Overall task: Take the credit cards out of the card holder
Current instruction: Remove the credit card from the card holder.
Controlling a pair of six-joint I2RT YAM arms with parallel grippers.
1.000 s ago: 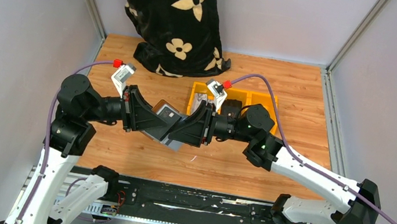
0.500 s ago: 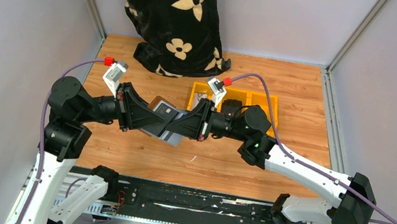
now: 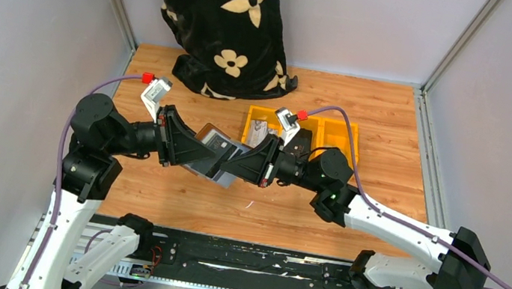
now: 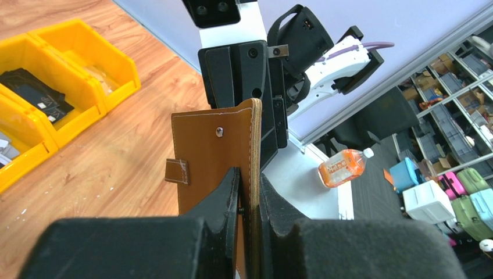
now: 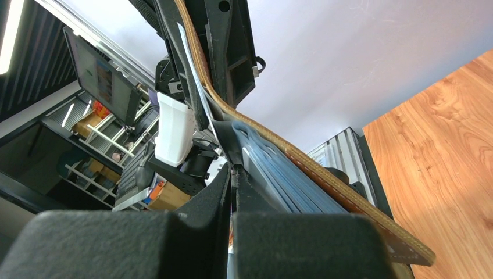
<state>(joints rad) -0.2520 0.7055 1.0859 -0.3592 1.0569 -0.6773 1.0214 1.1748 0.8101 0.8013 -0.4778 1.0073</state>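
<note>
Both tools are shut now: left tool (image 4: 249, 174) clamps the card holder (image 4: 212, 151) above the worktop (image 3: 289, 210); right tool (image 5: 232, 174) has just pinched shut at the holder's clear sleeves.

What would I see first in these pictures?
The left arm and right arm meet above the middle of the table: the left jaws pinch a brown card holder, the right jaws are shut among its sleeves. At the far edge sits a black cloth with cream flowers, yellow bins nearby.
</note>
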